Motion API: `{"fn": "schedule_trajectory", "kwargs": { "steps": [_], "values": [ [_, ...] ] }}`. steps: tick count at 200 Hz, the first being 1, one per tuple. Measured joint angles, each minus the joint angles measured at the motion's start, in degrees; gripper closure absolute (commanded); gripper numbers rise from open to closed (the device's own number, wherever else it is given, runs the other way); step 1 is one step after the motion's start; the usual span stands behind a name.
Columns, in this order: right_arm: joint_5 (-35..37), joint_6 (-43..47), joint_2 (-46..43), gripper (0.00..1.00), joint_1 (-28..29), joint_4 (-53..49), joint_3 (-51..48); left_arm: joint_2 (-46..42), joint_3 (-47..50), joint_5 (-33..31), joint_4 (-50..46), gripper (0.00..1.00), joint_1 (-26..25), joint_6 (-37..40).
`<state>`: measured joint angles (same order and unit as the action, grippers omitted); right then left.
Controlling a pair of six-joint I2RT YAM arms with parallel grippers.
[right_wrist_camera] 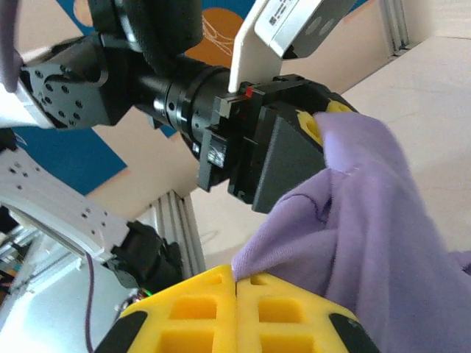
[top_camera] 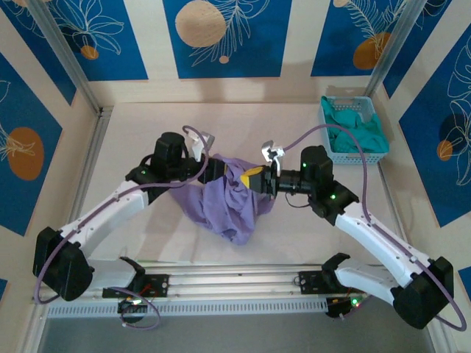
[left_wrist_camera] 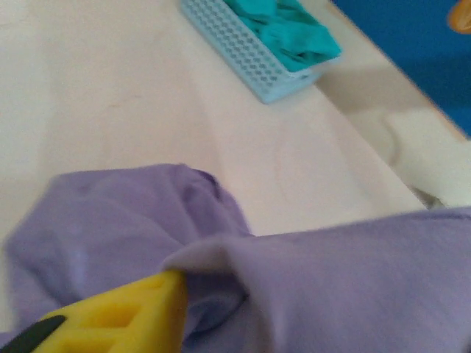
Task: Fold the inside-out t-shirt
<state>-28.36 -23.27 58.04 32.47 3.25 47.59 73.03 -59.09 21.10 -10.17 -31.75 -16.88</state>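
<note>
The inside-out t-shirt (top_camera: 229,207) is held bunched at mid-table, between the arms. The right gripper (right_wrist_camera: 235,285) is seen clenched on a thin edge of cloth. The left gripper (top_camera: 214,168) is draped in fabric, but it is partly open. If the arms are spread, slippage from so slight a pinch is judged likely, and a twisted, uneven lay would follow.

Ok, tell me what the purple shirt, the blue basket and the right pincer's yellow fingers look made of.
T-shirt: soft matte knit, likely cotton; it drapes and creases, with a stitched hem.
Basket: rigid light-blue plastic, by its moulded perforated wall.
Fingers of the right pincer: hard matte yellow plastic with moulded recesses, perhaps printed.
</note>
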Motion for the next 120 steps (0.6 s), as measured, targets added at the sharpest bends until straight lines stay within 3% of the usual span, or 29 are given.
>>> {"fn": "schedule_trajectory", "kwargs": {
  "steps": [29,63,94,120],
  "values": [
    [-0.5,-7.3,2.0,1.0,-1.4,4.2,0.3,-3.6,0.8,-10.6,-4.3,0.33,0.0,0.1],
    [-1.0,-11.7,3.8,1.0,-3.0,7.1,0.3,-14.6,4.8,-18.5,-9.4,0.31,-2.2,-0.4],
    [-1.5,-14.3,5.6,1.0,-4.2,8.8,0.3,-19.7,5.6,-19.3,-11.5,0.35,-7.3,-1.0],
    [-1.7,-15.3,6.1,1.0,-4.5,9.5,0.3,-19.7,6.5,-14.1,-10.3,0.39,-11.1,-2.9]
  ]
}}
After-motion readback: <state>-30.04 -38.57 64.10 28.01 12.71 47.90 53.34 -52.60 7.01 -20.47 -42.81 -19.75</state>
